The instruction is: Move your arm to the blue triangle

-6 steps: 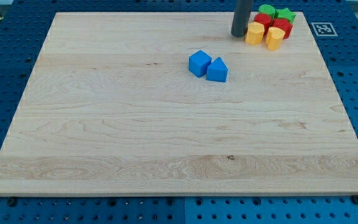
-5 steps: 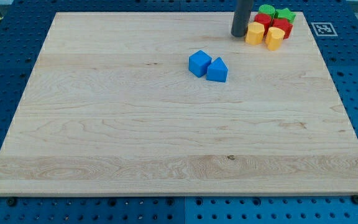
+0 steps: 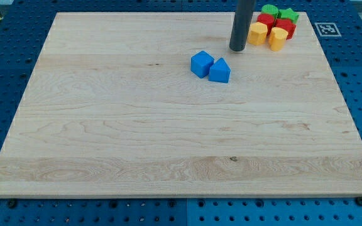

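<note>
Blue triangle (image 3: pixel 219 71) sits on the desk (image 3: pixel 168 138), upper centre-right, apex toward view's top, flat base toward bottom; no clear long axis. Blue cube (image 3: pixel 202 64) touches its left side. My tip (image 3: pixel 236 49) is just above-right of the triangle, apart from it; it's a bare rod, no gripper. Yellow blocks (image 3: pixel 266 34), red blocks (image 3: pixel 275 24), green blocks (image 3: pixel 278 12) cluster at top right. Desk is pale wood on blue pegboard (image 3: pixel 357 113).

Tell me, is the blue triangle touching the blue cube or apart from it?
Touching. The blue triangle sits against the blue cube on its right, no board visible between them. My tip stands apart, toward the view's top right.
</note>
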You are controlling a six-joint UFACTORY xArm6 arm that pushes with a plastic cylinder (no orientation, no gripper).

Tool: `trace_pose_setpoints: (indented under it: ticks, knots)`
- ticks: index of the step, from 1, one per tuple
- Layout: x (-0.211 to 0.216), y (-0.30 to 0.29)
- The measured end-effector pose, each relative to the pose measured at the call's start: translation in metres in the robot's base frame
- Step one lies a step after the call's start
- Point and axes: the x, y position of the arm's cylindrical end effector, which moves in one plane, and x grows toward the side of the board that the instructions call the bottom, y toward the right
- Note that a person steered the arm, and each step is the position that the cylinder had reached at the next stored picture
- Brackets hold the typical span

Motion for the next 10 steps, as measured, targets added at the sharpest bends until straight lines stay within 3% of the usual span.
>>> trace_pose_setpoints:
  ticks: [2, 7, 9, 10]
  knots:
    - [0.013, 0.000]
    - [-0.003, -0.134]
    - [-0.002, -0.139]
    - [0.022, -0.139]
